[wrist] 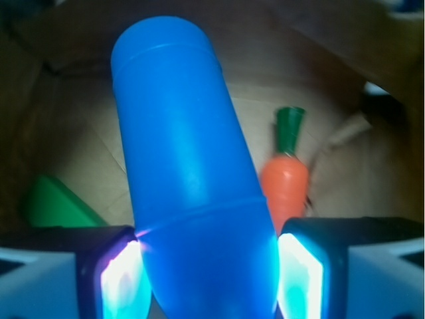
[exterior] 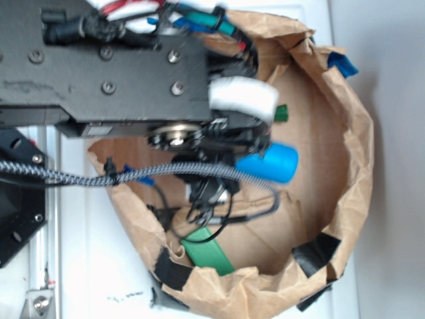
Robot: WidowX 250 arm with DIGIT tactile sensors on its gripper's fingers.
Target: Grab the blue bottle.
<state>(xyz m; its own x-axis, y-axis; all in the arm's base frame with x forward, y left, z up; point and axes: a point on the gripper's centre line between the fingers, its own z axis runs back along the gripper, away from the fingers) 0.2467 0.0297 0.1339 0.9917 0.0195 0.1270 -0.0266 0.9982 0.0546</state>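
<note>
The blue bottle point(wrist: 192, 199) fills the middle of the wrist view, its flat base pointing away and its wide part down between the jaws. My gripper point(wrist: 209, 266) is shut on the blue bottle, and both lit pads point(wrist: 123, 279) press against its sides. In the exterior view the bottle's round body point(exterior: 272, 163) sticks out to the right from under the arm, inside the brown paper bag point(exterior: 352, 153). The gripper point(exterior: 242, 159) itself is mostly hidden there by the arm and its cables.
An orange carrot point(wrist: 284, 183) with a green top lies just right of the bottle. A flat green block point(exterior: 207, 251) rests at the bag's lower left. The crumpled bag walls ring the space, patched with black tape point(exterior: 315, 252) and blue tape point(exterior: 342, 64).
</note>
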